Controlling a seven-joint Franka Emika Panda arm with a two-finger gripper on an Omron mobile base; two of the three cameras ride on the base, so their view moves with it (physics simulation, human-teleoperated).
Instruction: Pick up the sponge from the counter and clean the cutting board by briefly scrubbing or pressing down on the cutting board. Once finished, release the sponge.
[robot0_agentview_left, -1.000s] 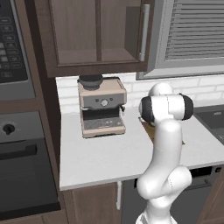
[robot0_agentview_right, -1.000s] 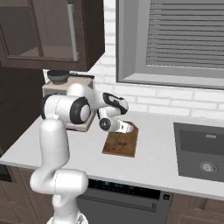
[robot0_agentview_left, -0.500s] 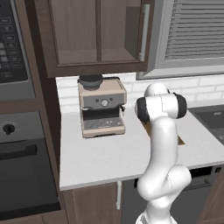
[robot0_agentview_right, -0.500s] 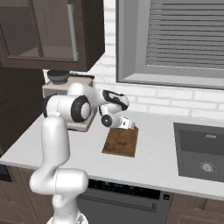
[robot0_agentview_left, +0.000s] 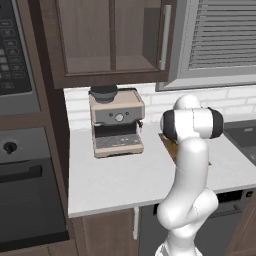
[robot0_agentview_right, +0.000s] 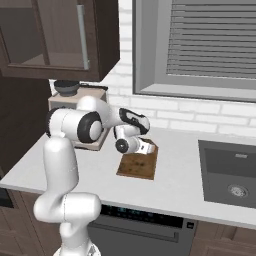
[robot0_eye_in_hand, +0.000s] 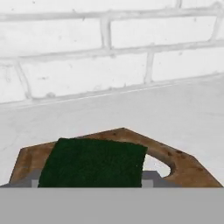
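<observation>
One sponge (robot0_eye_in_hand: 94, 162) — green face up, over cutting board (robot0_agentview_right: 138, 166) on counter (robot0_agentview_right: 180, 185); gripper (robot0_agentview_right: 148, 148) low above board — grip state unclear.

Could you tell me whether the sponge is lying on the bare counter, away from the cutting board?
No, in the hand view the sponge sits over the cutting board, whose brown wood shows around it.

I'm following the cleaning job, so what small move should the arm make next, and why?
Probably ease the claw straight down. In the hand view the sponge sits low between the fingertips with the cutting board right beneath it, so pressing it onto the wood looks like the next step. Actual contact can't be told.
</observation>
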